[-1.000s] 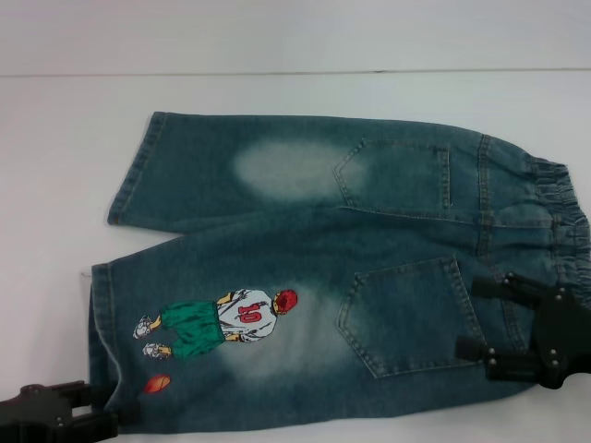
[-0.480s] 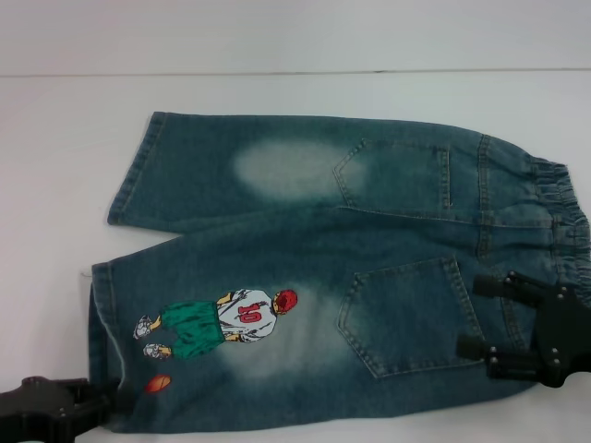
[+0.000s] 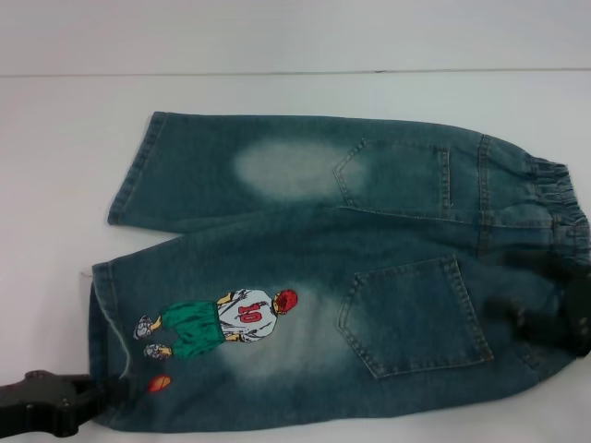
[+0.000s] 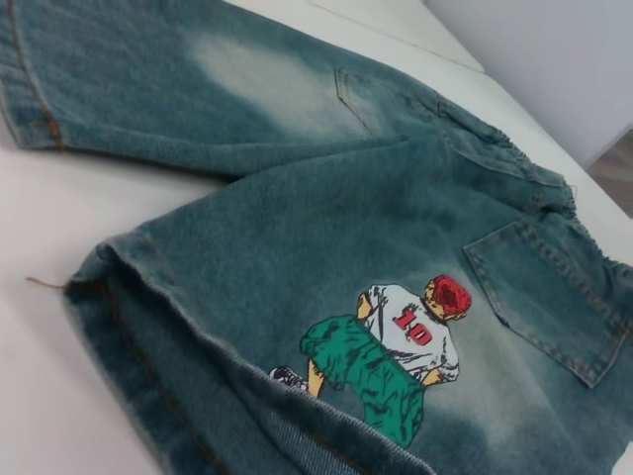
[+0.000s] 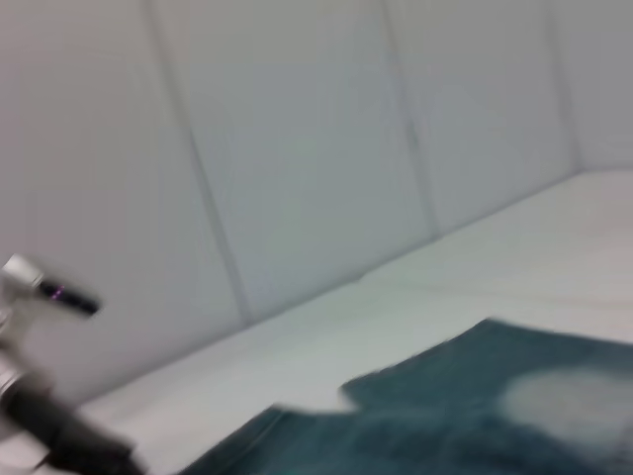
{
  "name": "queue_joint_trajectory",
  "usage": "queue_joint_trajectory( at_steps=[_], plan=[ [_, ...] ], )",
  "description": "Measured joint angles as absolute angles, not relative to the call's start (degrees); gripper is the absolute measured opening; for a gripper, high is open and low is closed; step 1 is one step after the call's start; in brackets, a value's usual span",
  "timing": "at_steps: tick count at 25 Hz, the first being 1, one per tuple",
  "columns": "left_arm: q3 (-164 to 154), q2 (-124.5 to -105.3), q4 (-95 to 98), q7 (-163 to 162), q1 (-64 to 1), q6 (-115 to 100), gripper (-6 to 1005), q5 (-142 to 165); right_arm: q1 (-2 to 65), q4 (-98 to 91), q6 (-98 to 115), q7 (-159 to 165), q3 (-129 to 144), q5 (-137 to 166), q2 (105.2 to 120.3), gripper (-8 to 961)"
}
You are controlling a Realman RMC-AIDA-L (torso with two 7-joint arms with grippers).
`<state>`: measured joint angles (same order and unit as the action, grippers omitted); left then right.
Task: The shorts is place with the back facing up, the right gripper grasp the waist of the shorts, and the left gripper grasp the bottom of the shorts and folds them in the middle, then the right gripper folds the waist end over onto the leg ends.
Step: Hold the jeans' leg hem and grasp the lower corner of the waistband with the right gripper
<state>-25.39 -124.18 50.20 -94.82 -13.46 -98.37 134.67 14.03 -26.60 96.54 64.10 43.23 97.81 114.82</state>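
Observation:
The blue denim shorts (image 3: 332, 277) lie flat on the white table, back pockets and a football-player print (image 3: 226, 323) facing up. The elastic waist (image 3: 559, 217) is at the right and the leg hems (image 3: 103, 323) at the left. My left gripper (image 3: 88, 401) is low at the front left, its tip against the near leg's hem corner. My right gripper (image 3: 574, 318) is a dark blur at the right edge, over the near end of the waist. The left wrist view shows the near hem (image 4: 148, 297) close up, and the right wrist view shows the shorts (image 5: 475, 396) from low down.
The white table (image 3: 55, 185) runs on to the left of the shorts and behind them, up to a pale back wall (image 3: 295, 32). A loose thread (image 4: 45, 284) sticks out from the near hem.
My left gripper closed on the near leg hem, which now stands slightly raised. My right gripper swung off the near back pocket toward the right edge and is blurred.

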Motion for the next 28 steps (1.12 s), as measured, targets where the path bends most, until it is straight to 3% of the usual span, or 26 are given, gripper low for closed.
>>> queue_joint_trajectory(
  at_steps=[6, 16, 28],
  plan=[
    [-25.46, -124.34, 51.48, -94.33, -13.54, -101.68, 54, 132.50, 10.66, -25.61, 97.90, 72.14, 29.40, 97.73, 115.76, 946],
    [-25.53, -124.30, 51.31, -93.98, -13.61, -101.60, 50, 131.66, 4.48, -23.56, 92.65, 94.70, 16.59, 98.12, 115.23, 945],
    [-25.58, -124.12, 50.48, -93.69, -14.39, -100.93, 49, 132.02, 6.36, -23.46, 85.60, 98.39, 16.94, 104.92, 115.34, 944]
  ],
)
